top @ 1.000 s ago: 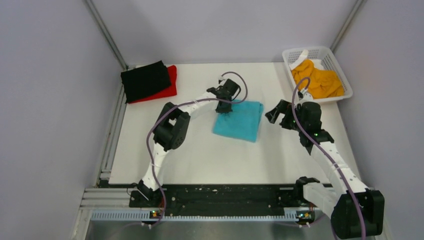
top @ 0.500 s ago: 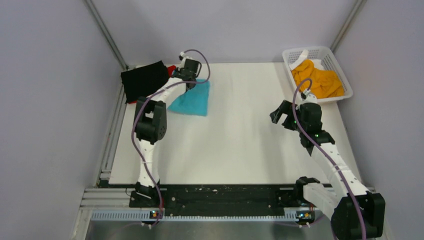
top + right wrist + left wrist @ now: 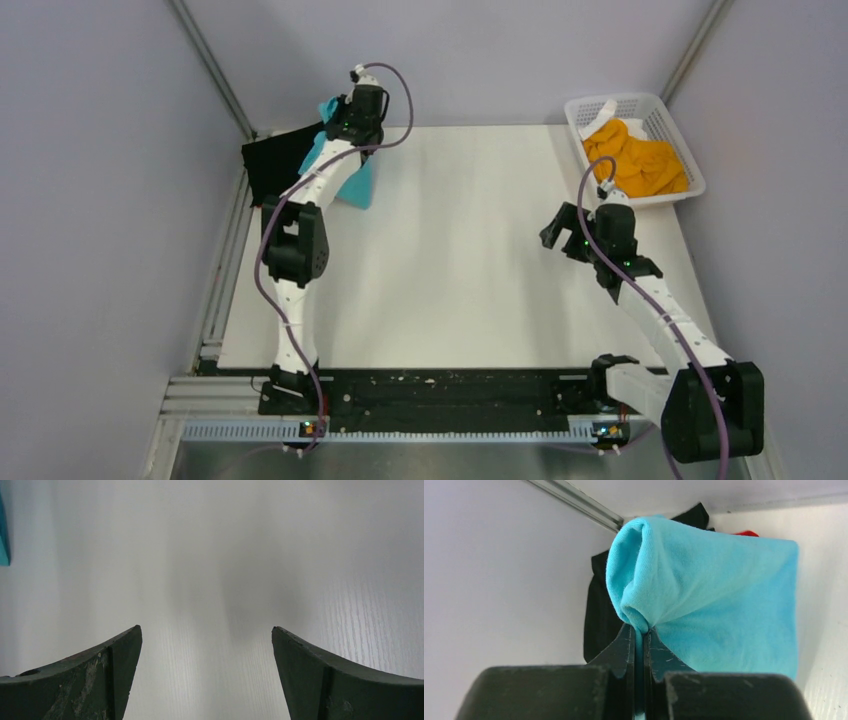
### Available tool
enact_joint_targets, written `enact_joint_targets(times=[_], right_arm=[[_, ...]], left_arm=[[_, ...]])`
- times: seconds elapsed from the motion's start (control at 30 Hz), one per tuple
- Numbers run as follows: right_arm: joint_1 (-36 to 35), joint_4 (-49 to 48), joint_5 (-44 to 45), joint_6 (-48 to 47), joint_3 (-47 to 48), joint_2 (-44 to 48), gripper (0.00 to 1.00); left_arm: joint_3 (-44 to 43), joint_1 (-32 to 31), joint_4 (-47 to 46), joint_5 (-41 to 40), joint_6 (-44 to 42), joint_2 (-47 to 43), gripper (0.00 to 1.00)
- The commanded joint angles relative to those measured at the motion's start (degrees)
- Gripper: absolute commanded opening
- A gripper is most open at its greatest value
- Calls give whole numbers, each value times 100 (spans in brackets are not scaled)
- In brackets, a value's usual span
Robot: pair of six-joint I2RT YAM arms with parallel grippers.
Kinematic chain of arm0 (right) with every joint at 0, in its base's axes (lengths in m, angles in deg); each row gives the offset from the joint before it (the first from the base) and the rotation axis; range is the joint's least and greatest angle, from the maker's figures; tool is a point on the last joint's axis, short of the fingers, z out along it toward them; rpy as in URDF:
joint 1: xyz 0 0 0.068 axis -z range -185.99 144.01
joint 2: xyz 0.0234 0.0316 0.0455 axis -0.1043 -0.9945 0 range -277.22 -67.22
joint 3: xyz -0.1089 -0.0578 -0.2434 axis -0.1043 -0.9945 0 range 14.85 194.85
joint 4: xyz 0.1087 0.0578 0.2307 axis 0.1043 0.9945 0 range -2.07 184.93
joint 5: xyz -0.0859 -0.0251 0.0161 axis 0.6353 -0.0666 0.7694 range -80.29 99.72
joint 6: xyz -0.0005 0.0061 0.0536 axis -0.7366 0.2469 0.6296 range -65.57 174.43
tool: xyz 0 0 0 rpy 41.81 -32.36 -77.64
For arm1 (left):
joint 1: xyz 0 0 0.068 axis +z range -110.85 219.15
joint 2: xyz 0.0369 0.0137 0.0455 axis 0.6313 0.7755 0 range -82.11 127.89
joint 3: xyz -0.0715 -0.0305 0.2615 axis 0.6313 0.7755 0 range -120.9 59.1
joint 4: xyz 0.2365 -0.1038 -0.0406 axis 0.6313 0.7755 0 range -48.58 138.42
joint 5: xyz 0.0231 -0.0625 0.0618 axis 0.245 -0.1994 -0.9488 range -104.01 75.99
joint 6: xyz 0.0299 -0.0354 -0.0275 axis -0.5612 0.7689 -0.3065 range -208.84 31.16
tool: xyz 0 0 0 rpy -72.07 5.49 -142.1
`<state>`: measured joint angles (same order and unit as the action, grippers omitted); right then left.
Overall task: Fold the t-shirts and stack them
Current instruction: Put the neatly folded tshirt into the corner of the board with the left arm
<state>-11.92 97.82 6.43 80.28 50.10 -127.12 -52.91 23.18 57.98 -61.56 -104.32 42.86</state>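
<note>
My left gripper [image 3: 352,125] is shut on the folded turquoise-blue t-shirt [image 3: 358,183] and holds it up at the far left corner; the cloth hangs from the fingers [image 3: 626,645] in the left wrist view [image 3: 714,595]. Under and behind it lies the black t-shirt [image 3: 275,160], also in the wrist view [image 3: 596,615], with a sliver of the red t-shirt [image 3: 748,532] behind. The orange-yellow t-shirt [image 3: 640,160] lies in the basket. My right gripper [image 3: 560,232] is open and empty above bare table [image 3: 207,630].
The white mesh basket [image 3: 600,108] stands at the far right corner. Grey walls and metal corner rails [image 3: 215,75] close in the table on three sides. The white tabletop [image 3: 470,270] lies between the arms.
My left gripper has carried the turquoise-blue shirt from the table's middle to the far left and lifted it over the black and red shirts. The right arm has drawn back slightly.
</note>
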Motion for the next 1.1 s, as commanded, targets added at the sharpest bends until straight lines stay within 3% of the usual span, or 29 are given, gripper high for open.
enact_joint_targets(times=[0.0, 0.4, 1.07], right_arm=[[5, -154, 151, -106, 154, -13, 99], [5, -146, 276, -131, 167, -93, 99], [8, -89, 303, -115, 228, -299, 99]], left_arm=[[-713, 78, -441, -418, -502, -295, 0], [-1842, 226, -508, -436, -855, 100, 0], [-1587, 1351, 197, 1015, 182, 512, 0]])
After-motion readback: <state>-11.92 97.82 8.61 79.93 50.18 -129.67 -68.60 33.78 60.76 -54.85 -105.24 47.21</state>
